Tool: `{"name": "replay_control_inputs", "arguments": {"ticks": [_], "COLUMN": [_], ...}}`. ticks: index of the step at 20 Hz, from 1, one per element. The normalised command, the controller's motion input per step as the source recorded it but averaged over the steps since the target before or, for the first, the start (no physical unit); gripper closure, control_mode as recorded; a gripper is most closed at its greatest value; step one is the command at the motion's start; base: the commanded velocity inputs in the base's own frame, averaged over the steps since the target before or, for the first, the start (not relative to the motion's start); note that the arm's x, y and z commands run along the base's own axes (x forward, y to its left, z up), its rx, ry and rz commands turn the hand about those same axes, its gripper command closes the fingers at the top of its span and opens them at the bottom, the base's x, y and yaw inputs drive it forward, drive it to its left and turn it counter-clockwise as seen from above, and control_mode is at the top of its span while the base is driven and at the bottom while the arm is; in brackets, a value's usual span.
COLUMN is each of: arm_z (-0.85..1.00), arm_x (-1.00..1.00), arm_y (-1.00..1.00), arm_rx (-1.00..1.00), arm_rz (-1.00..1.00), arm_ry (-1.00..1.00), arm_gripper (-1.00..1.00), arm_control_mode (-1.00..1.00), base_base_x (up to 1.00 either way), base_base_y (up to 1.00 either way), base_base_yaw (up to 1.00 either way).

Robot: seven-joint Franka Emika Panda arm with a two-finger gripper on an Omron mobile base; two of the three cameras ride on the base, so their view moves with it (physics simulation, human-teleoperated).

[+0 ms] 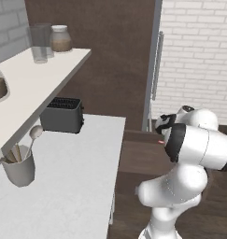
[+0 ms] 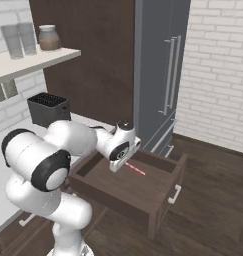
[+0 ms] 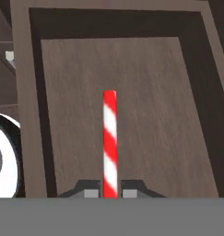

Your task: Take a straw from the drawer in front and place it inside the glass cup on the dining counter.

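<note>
The robot's pincer (image 3: 110, 192) is clamped narrowly on one end of the red-and-white straw (image 3: 109, 138), fingertips (image 3: 90, 192) pressed to either side. The straw runs straight ahead of the pincer above the wooden floor of the open drawer (image 3: 150, 92).

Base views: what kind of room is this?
Most likely a home kitchen: a black toaster on a white worktop, a grey utensil pot with spoons, and an open wooden drawer.
</note>
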Motion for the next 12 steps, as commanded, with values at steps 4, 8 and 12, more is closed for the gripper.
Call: {"name": "replay_control_inputs", "arguments": {"ticks": [4, 8, 12], "arm_z": [0.88, 0.80, 0.68], "arm_x": [-0.43, -0.35, -0.33], "arm_y": [0.17, 0.24, 0.23], "arm_rx": [0.00, 0.00, 0.00], "arm_rz": [-0.24, -0.32, -0.29], "arm_ry": [0.00, 0.00, 0.00], "arm_gripper": [1.00, 1.00, 1.00], "arm_control_mode": [-1.00, -1.00, -1.00], "base_base_x": [0.00, 0.00, 0.00], "base_base_y": [0.00, 0.00, 0.00], "base_base_yaw": [0.00, 0.00, 0.00]}}
